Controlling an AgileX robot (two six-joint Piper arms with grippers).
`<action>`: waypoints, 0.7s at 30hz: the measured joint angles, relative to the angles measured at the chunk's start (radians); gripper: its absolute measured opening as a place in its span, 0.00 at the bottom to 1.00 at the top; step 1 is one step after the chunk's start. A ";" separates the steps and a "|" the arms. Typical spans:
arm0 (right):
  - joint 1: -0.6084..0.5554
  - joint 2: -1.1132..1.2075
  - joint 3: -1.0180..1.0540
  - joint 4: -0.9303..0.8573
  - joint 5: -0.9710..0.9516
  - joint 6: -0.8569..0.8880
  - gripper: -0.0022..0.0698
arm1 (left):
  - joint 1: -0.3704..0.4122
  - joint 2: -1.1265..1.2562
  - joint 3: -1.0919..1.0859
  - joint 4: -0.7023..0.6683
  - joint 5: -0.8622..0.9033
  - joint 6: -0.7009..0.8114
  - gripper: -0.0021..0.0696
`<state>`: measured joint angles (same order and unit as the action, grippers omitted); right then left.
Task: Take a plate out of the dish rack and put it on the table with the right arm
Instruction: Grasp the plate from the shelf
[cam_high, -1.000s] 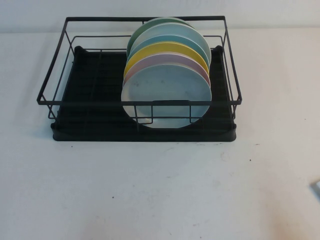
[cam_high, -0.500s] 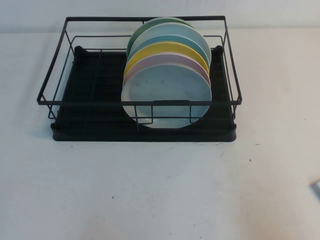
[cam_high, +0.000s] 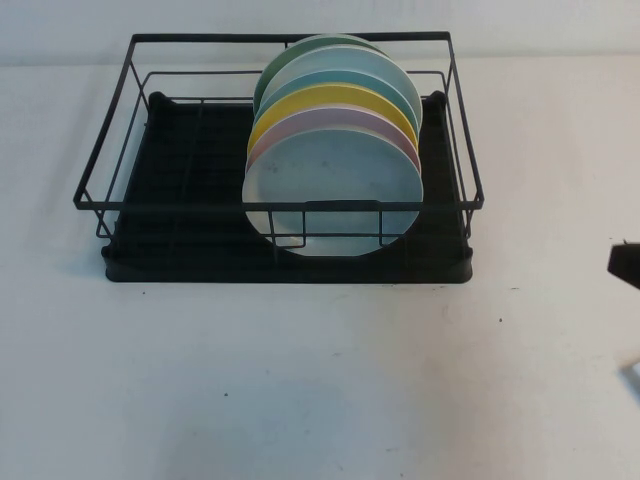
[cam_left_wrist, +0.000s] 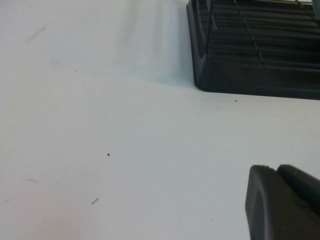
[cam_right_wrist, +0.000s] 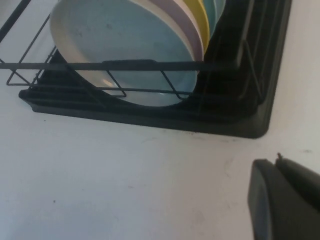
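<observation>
The black wire dish rack (cam_high: 110, 195) stands at the back middle of the white table (cam_high: 300, 380). Several plates stand on edge in its right half. The front one is the pale grey-blue plate (cam_high: 335, 195), also seen in the right wrist view as the plate (cam_right_wrist: 135, 45) behind the rack's front wire. Only the dark tip of my right gripper (cam_high: 626, 264) shows in the high view, at the far right edge, to the right of the rack and apart from it. Its fingers (cam_right_wrist: 265, 200) lie together, shut on nothing. My left gripper (cam_left_wrist: 276, 169) is shut over bare table near the rack's corner (cam_left_wrist: 205, 82).
Behind the front plate stand a pink plate (cam_high: 330, 126), a yellow one (cam_high: 330, 100), a light-blue one (cam_high: 340, 70) and a green one (cam_high: 290, 55). The rack's left half holds nothing. A small pale grey piece (cam_high: 633, 378) shows at the right edge.
The dark tip of my right gripper has come into the high view at the right edge. The rack and plates have not moved.
</observation>
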<state>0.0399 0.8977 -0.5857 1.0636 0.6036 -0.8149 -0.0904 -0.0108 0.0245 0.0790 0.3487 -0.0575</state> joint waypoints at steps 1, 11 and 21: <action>0.000 0.049 -0.035 0.021 0.008 -0.036 0.00 | 0.000 0.000 0.000 0.000 0.000 0.000 0.02; 0.200 0.390 -0.329 0.060 -0.019 -0.216 0.00 | 0.000 0.000 0.000 0.000 0.000 0.000 0.02; 0.361 0.585 -0.493 0.060 -0.046 -0.450 0.10 | 0.000 0.000 0.000 0.000 0.000 0.000 0.02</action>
<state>0.4012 1.4832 -1.0785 1.1231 0.5572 -1.2654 -0.0904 -0.0108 0.0245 0.0790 0.3487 -0.0575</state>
